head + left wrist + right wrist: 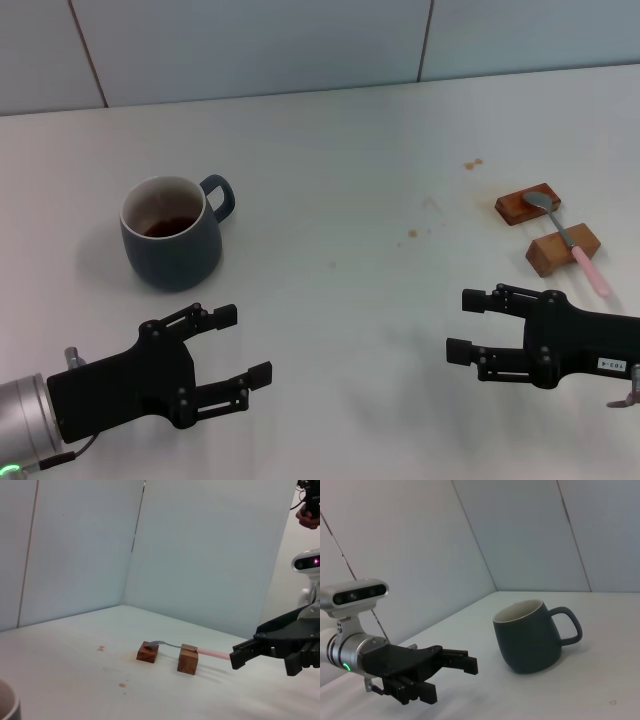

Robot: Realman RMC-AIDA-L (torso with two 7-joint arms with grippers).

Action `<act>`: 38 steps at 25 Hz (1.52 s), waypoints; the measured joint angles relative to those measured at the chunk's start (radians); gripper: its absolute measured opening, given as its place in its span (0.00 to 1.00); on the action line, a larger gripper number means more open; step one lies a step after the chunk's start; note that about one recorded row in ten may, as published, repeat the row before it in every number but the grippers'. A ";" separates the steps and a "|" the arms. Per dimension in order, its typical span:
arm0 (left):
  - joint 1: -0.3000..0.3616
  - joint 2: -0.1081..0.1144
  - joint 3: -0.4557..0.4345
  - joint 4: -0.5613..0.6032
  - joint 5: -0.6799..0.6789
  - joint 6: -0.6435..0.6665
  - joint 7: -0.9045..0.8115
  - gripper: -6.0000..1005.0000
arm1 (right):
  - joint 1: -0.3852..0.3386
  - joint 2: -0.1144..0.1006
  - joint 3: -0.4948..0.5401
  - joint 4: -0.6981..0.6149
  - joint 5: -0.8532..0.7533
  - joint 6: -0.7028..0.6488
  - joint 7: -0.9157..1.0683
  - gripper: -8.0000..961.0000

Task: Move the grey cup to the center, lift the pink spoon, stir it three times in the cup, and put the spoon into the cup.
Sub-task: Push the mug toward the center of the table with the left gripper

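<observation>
The grey cup (171, 234) stands upright at the left of the table, handle toward the back right, brown liquid inside; it also shows in the right wrist view (529, 638). The pink spoon (568, 238) lies across two brown wooden blocks at the right, metal bowl on the far block, pink handle toward the front; it shows in the left wrist view (200, 650) too. My left gripper (240, 348) is open and empty, in front of the cup. My right gripper (465, 325) is open and empty, in front of the spoon.
Two brown wooden blocks (527, 203) (562, 248) hold the spoon off the white table (350, 180). Small brown spots (473, 164) mark the table near the blocks. A pale tiled wall (300, 40) runs along the back.
</observation>
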 joint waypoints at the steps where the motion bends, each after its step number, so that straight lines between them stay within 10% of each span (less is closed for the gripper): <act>1: 0.000 0.000 0.000 0.000 0.000 0.000 0.000 0.85 | 0.000 0.000 0.000 0.000 0.000 0.000 0.000 0.86; 13: 0.006 0.002 -0.009 0.000 -0.004 0.028 0.015 0.79 | 0.001 0.001 0.000 0.002 0.000 0.000 0.000 0.86; 17: 0.074 0.010 -0.154 0.026 -0.129 0.142 0.197 0.77 | 0.003 0.001 0.000 0.008 0.000 0.000 -0.004 0.86; 22: 0.101 0.002 -0.373 -0.082 -0.289 -0.010 0.440 0.74 | 0.005 0.001 -0.001 0.013 0.000 0.000 -0.006 0.86; 30: 0.038 0.000 -0.619 -0.319 -0.362 -0.288 1.128 0.46 | 0.006 0.002 -0.002 0.022 0.000 0.000 -0.006 0.86; 38: -0.013 -0.002 -0.666 -0.401 -0.357 -0.447 1.376 0.21 | 0.010 0.002 -0.002 0.029 0.000 0.000 -0.007 0.86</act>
